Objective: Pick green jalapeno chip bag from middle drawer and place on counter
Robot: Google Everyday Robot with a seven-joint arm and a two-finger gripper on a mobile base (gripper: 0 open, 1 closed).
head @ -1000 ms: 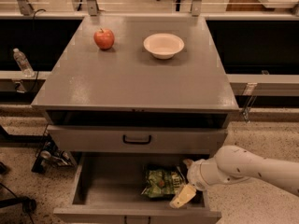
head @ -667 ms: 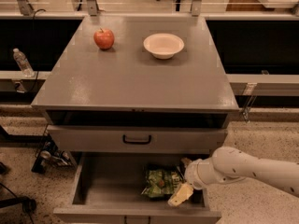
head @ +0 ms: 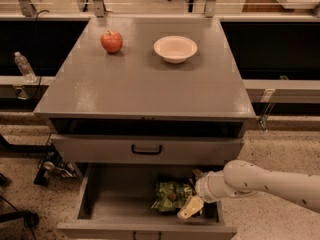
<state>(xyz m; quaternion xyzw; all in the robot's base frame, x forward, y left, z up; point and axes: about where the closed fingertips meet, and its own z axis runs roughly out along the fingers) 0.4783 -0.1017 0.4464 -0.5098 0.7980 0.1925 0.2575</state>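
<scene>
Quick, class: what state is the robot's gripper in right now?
Gripper: down in the middle drawer, at the right edge of the green jalapeno chip bag; open.

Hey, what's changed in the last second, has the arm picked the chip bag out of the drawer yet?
The gripper has edged slightly left toward the green jalapeno chip bag in the open middle drawer, reaching the bag's right edge. The bag lies where it was, not lifted. The apple and white bowl on the counter are unchanged.
</scene>
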